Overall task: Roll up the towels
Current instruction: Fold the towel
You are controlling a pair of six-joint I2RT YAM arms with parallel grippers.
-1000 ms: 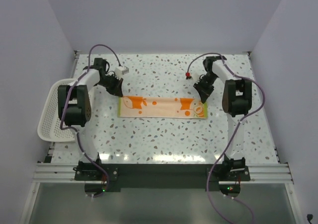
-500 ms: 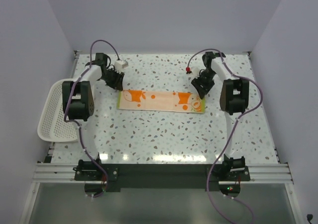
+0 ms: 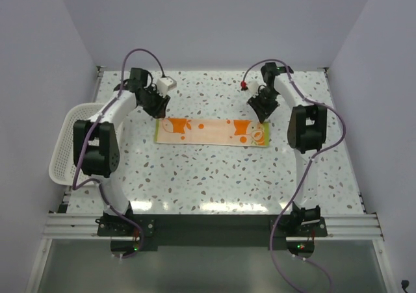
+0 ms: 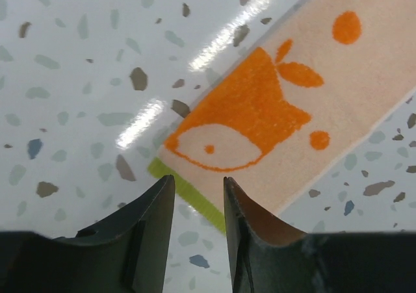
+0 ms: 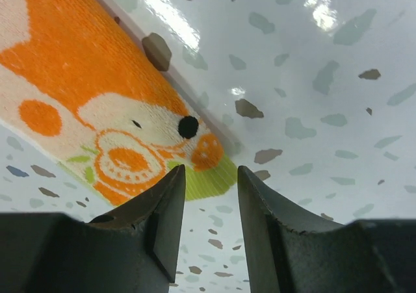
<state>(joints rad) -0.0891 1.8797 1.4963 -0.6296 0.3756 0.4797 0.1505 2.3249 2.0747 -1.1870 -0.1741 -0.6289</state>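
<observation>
Claws: both of mine are released. The left gripper (image 4: 198,184) and the right gripper (image 5: 211,171) each show a plain gap between the fingers, with nothing pinched in it.
Towel: one towel (image 3: 211,132) lies flat and unrolled in the middle of the table (image 3: 214,176). It is a long narrow strip, with no fold or curl started that I can see.
Long axis: it runs left to right across my front, so one short end faces each of my arms.
Way from the claws: the left short end sits just below and ahead of my left fingertips, and the right short end sits the same way under my right ones. Both claws hang over the far corners, close above the cloth but apart from it, as far as I can judge.
Nearer arm: neither — each is about as near to its own end (a roll, I judge, would have to start at one short end and travel along the strip).
Cloth: thin terry with a fine looped nap. It has a cream ground, solid orange shapes and dots, white ovals, and a lime-green band along each short edge. It looks soft and limp — likely to slide rather than curl unless an edge is lifted first.
Tabletop: glossy white speckled with grey and brown chips, hard and slick, catching glare.
Basket: the white mesh basket (image 3: 65,153) hangs off the left edge, well apart from the towel.
</observation>
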